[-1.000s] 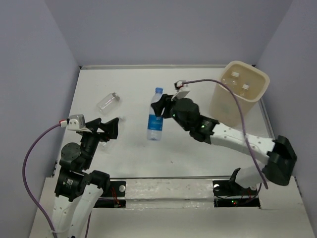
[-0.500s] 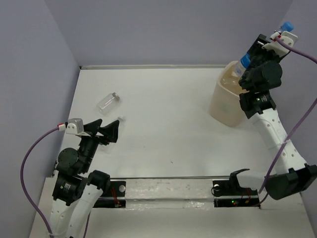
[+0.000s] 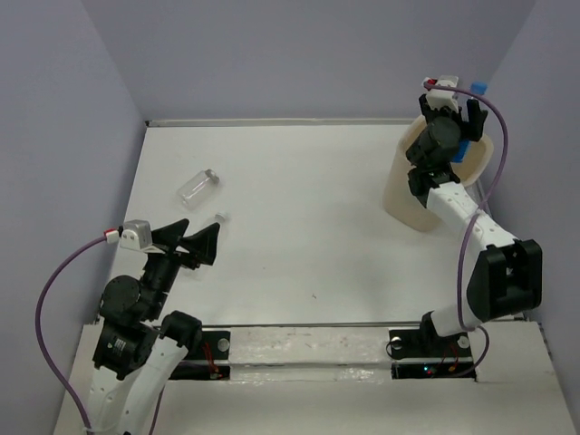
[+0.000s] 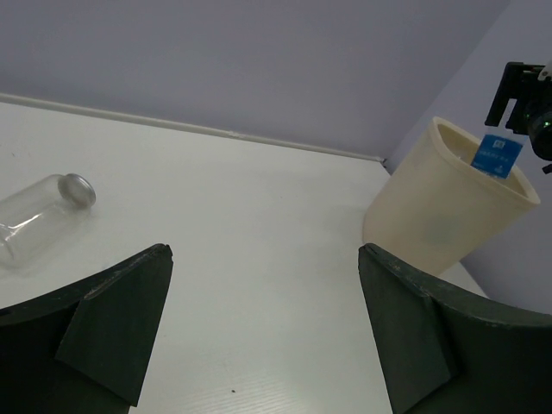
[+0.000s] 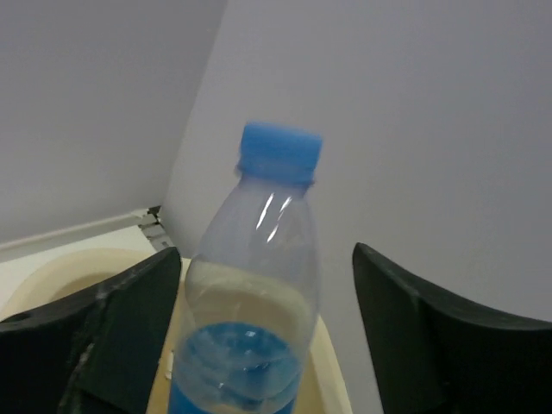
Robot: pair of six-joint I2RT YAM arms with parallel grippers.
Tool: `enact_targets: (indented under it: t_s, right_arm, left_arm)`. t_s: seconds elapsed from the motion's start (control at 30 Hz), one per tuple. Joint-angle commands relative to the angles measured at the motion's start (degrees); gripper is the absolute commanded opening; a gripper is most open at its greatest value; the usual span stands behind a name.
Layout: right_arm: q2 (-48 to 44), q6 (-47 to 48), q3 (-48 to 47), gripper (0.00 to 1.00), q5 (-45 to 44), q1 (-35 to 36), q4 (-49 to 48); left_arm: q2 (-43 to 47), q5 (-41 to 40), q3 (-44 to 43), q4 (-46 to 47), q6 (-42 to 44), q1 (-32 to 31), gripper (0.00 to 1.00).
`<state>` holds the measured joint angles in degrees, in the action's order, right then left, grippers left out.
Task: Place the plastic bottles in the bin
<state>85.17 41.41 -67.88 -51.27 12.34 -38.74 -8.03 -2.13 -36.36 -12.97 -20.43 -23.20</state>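
Observation:
The cream bin [image 3: 412, 186] stands at the table's back right. My right gripper [image 3: 456, 107] hangs over its mouth, open. Between its spread fingers is the blue-capped, blue-labelled bottle [image 5: 259, 285], cap up, loose, with a wide gap to the right finger [image 5: 414, 328]. The bottle's lower end is inside the bin, and its label [image 4: 498, 155] shows above the bin [image 4: 431, 216] rim in the left wrist view. A clear label-less bottle [image 3: 198, 186] lies on its side at the left of the table. My left gripper [image 3: 201, 227] hovers open and empty just in front of it. That bottle [image 4: 39, 220] shows at the left of the left wrist view.
Purple walls close in the white table on three sides, close behind the bin. A second clear bottle [image 3: 222, 216] lies partly hidden under the left gripper. The right arm's cable [image 3: 489, 172] loops past the bin's right side.
The right arm carried the blue-labelled bottle from the table's middle up over the bin, then opened its jaws; the bottle has sunk lower into the bin. The left arm barely moved.

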Motion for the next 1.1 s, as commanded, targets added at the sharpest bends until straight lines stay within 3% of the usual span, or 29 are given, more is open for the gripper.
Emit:
enact_targets:
  t_s: [0.0, 0.17, 0.23, 0.4, 0.47, 0.57, 0.7, 0.9, 1.07]
  right_arm:
    - [-4.73, -3.41, -2.33, 0.95, -2.35, -0.47, -0.76]
    - [-10.80, -22.99, -7.27, 1.00, 4.32, 0.58, 21.55]
    - [-13.61, -26.89, -7.36, 1.00, 6.87, 2.59, 24.93]
    - [-17.22, -42.60, -1.57, 1.00, 13.46, 18.84, 32.65]
    - [-16.61, -50.95, 1.24, 1.00, 20.30, 22.63, 33.90]
    - [-13.46, -65.54, 7.57, 1.00, 26.55, 28.87, 30.67]
    - [-0.14, -81.00, 11.27, 1.00, 34.99, 35.99, 17.34]
    - [19.22, -96.39, 2.85, 1.00, 42.38, 42.85, 7.74]
    - [33.37, -101.87, -7.42, 1.00, 42.92, 46.28, 7.10]
  left_arm:
    - [0.30, -0.33, 0.06, 2.69, 1.00, -0.35, 0.99]
    - [-0.67, -0.59, -0.03, 2.60, 1.00, -0.18, 0.99]
    - [-0.93, -0.86, -0.03, 2.60, 1.00, -0.18, 0.99]
    - [-1.90, -2.61, -0.38, 2.16, 1.09, 0.79, 0.99]
    - [-2.25, -3.66, -0.73, 2.07, 1.00, 1.23, 0.99]
    - [-2.60, -6.30, -1.61, 2.16, 1.09, 1.32, 0.99]
    - [-3.13, -10.16, -2.14, 2.25, 1.35, 1.32, 0.99]
    - [-3.48, -11.05, -1.43, 1.02, 1.44, 1.40, 0.99]
    - [-3.65, -10.09, -1.17, 1.19, 1.18, 1.41, 0.99]
